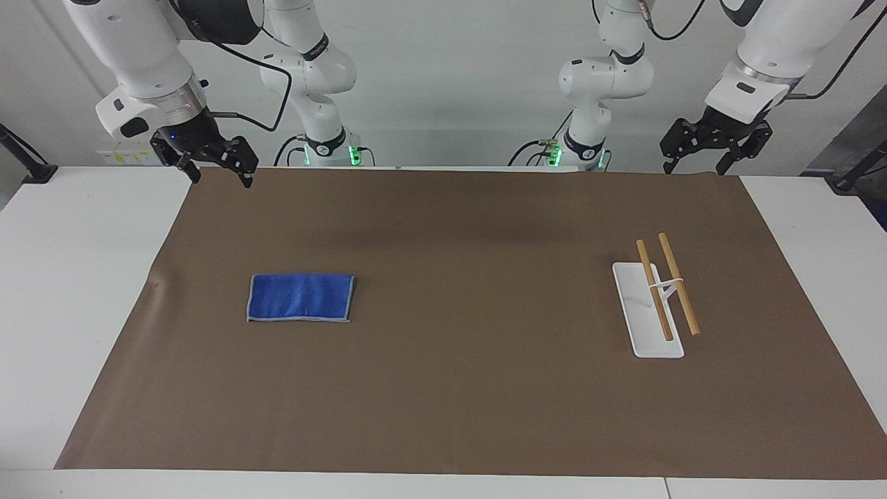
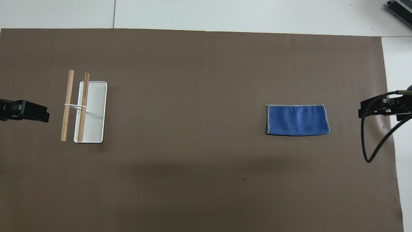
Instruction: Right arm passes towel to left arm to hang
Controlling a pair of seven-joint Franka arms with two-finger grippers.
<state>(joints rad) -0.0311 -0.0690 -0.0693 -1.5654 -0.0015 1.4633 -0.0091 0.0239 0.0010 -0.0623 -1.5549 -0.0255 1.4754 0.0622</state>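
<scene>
Nothing done yet: small bright-blue fluffy towel point(image 1: 301, 297) flat on brown mat, toward right arm's end of bench. Right gripper point(image 1: 220, 169) and left gripper point(image 1: 695, 165) raised over the mat's two ends, fingers spread, holding nothing. Pickup, handover, hanging on wooden-bar rack point(image 1: 666, 286) all left.

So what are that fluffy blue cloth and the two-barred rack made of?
The small blue towel looks like soft microfibre: matte, fuzzy pile, grey stitched edging. The rack's two bars look like unvarnished light wood; its flat white base seems smooth plastic or painted metal.
</scene>
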